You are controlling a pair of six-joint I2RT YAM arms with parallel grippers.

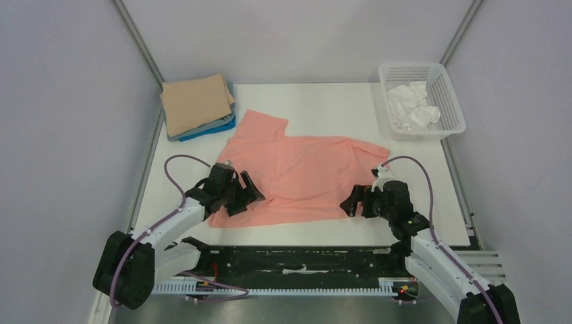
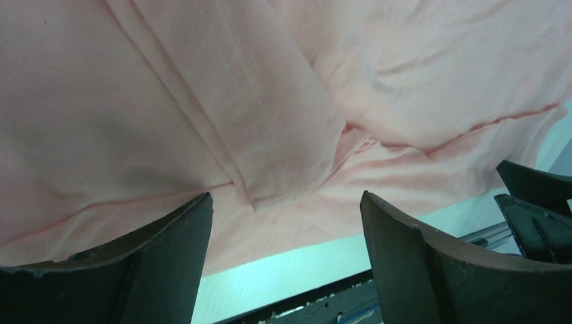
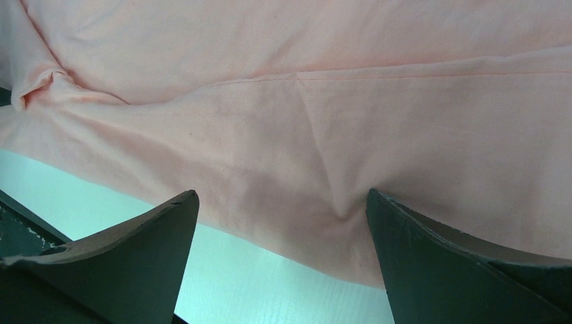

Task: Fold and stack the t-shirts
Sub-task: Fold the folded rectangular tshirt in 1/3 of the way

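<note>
Both arms low, L hand (image 1: 246,196) & R hand (image 1: 351,200) spread at tee (image 1: 303,175) edge.

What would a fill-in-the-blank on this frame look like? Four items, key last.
1. The spread-out t-shirt between the grippers is ____ in colour.
2. The top tee of the folded stack is ____ in colour.
3. The left gripper and right gripper are both ____, at the shirt's near edge.
4. The mesh basket holds crumpled ____ cloth.
Missing: salmon-pink; tan; open; white
</note>
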